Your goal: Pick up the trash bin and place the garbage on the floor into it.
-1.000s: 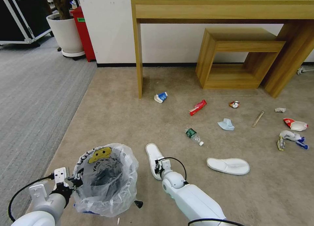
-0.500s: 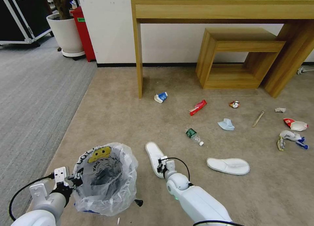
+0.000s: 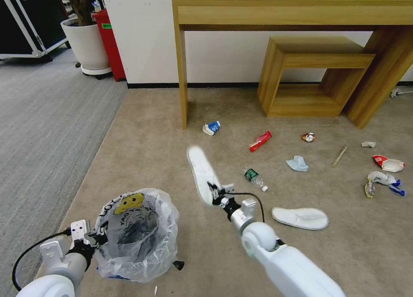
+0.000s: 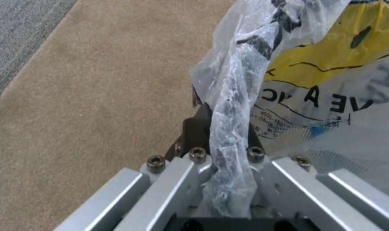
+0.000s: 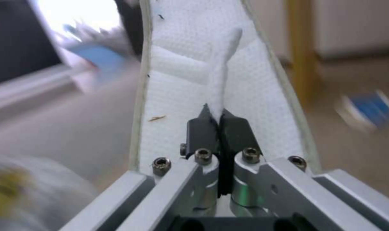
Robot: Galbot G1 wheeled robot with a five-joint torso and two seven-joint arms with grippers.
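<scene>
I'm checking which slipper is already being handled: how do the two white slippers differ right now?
The near slipper is lifted off the floor, pinched in the right hand; the far slipper lies flat on the carpet, untouched. The held one stands tilted up, heel pointing away from the robot; the other lies sideways, sole down. The held one hangs close to the trash bin, which the left hand grips. Both are white and alike in shape.
</scene>
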